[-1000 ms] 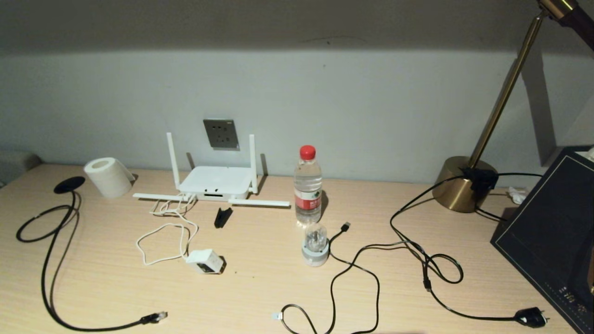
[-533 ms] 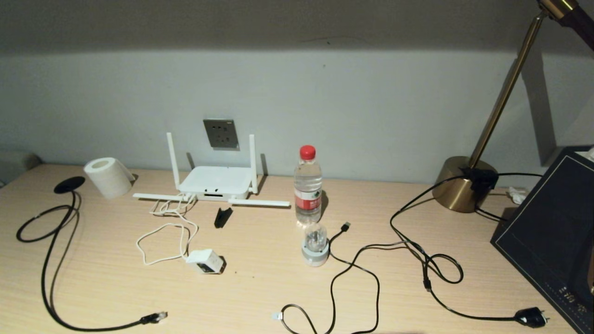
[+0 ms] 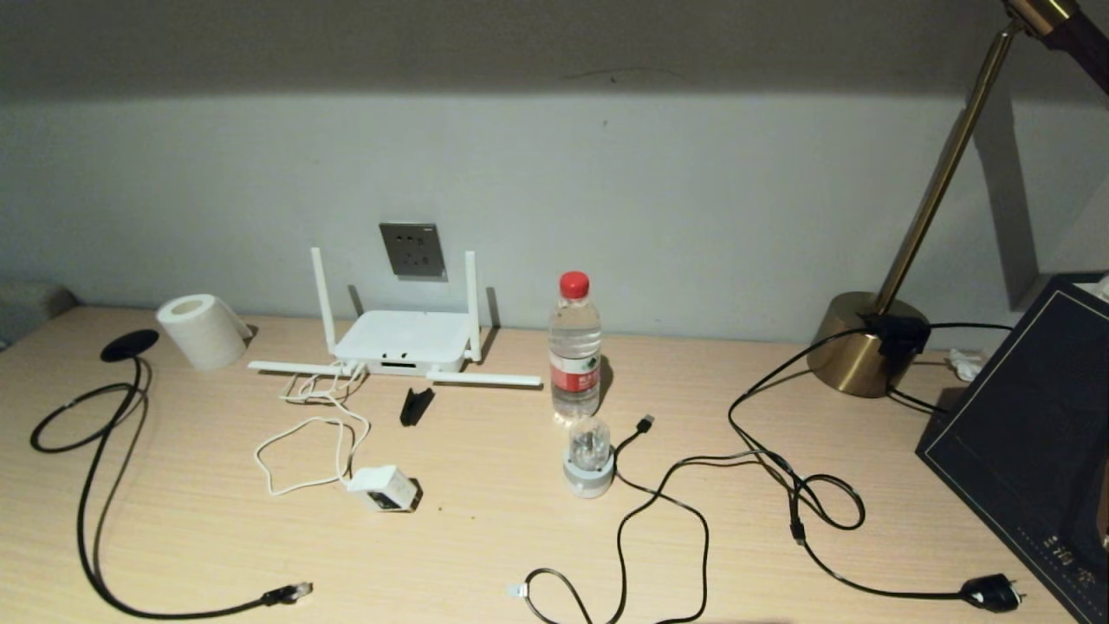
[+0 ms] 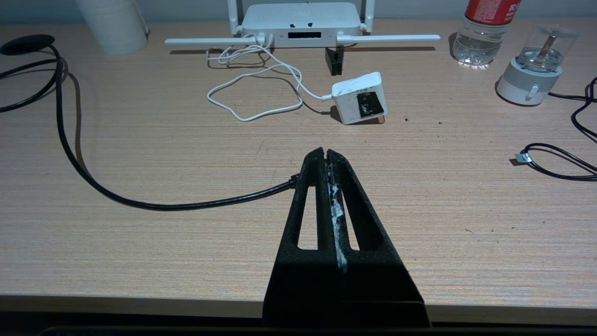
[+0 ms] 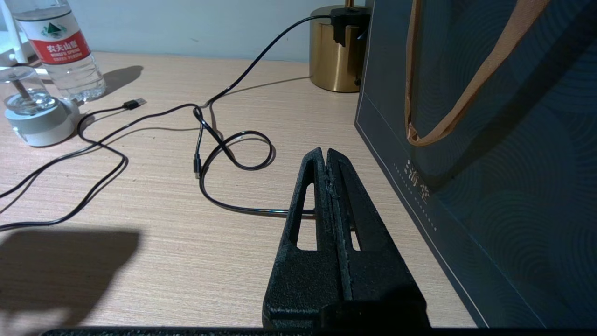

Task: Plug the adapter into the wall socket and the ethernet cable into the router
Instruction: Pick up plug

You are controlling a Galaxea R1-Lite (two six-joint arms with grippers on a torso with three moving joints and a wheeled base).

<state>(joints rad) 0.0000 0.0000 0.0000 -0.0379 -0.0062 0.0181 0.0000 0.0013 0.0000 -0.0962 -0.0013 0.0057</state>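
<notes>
The white adapter (image 3: 384, 488) lies on the desk with its dark face toward the front, and its thin white cord loops back to the router (image 3: 401, 341). That flat white box has two antennas upright and two lying flat. The grey wall socket (image 3: 412, 250) is on the wall just behind it. The black ethernet cable ends in a clear connector (image 3: 297, 592) near the desk's front edge. My left gripper (image 4: 325, 151) hangs shut and empty over the front edge, and the ethernet cable (image 4: 186, 206) passes behind its fingers. My right gripper (image 5: 325, 151) is shut and empty beside a dark bag. Neither gripper shows in the head view.
A paper roll (image 3: 201, 329) stands at the back left. A small black clip (image 3: 416, 405), a water bottle (image 3: 574, 347) and a domed gadget (image 3: 589, 458) sit mid-desk. A thin USB cable (image 3: 645, 423) and the lamp cord plug (image 3: 992, 594) trail right, near the brass lamp base (image 3: 858, 347) and dark bag (image 3: 1022, 433).
</notes>
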